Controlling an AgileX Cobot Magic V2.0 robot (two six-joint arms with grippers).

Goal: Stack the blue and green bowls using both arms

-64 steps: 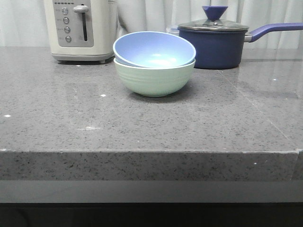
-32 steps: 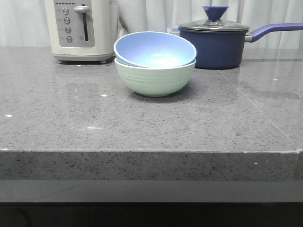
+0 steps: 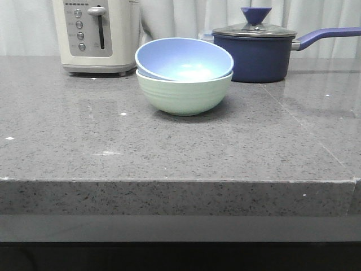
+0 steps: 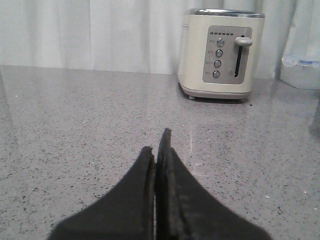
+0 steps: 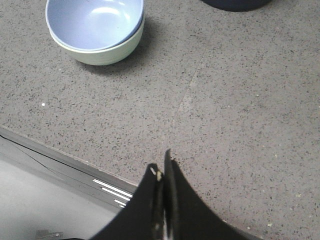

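The blue bowl (image 3: 183, 58) sits nested, slightly tilted, inside the green bowl (image 3: 184, 95) at the middle back of the grey counter. Both also show in the right wrist view, the blue bowl (image 5: 92, 22) inside the green bowl (image 5: 107, 52). My left gripper (image 4: 157, 142) is shut and empty, low over bare counter, facing the toaster. My right gripper (image 5: 162, 167) is shut and empty, above the counter's front edge, well away from the bowls. Neither arm shows in the front view.
A cream toaster (image 3: 96, 35) stands at the back left, also in the left wrist view (image 4: 222, 52). A dark navy saucepan with glass lid (image 3: 256, 51) stands behind the bowls on the right, handle pointing right. The counter's front edge (image 3: 180, 182) runs across.
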